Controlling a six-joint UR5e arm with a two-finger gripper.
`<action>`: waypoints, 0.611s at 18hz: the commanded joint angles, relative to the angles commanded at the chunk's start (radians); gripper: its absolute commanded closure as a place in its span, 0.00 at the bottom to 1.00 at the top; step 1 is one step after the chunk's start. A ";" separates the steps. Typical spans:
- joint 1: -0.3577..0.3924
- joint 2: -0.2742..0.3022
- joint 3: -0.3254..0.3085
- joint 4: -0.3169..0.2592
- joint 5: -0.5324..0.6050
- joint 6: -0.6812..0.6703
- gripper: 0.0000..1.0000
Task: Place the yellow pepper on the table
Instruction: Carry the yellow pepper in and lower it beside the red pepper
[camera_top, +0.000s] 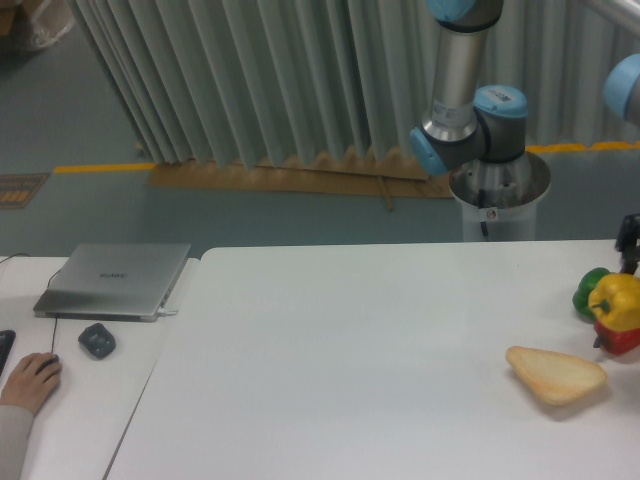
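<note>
Counter (350, 350) lies open left of the bread wedge (555, 374) — green pepper (587, 290) and red pepper (622, 340) crowd the right edge.

Behind everything we see a pleated grey-green curtain (250, 80) hanging across the back of the room. Its foot meets a strip of brown cardboard (300, 178) lying on the dull blue-grey floor (90, 215). We also see a yellow line (100, 168) painted along the floor at the left. A small patterned mat (20, 190) sits at the far left edge. The light is soft and even.
</note>
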 joint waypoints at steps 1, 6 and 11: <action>-0.003 -0.005 0.000 0.021 0.028 -0.020 0.58; 0.001 -0.012 -0.003 0.077 0.094 -0.043 0.59; -0.006 -0.048 -0.015 0.078 0.157 -0.043 0.59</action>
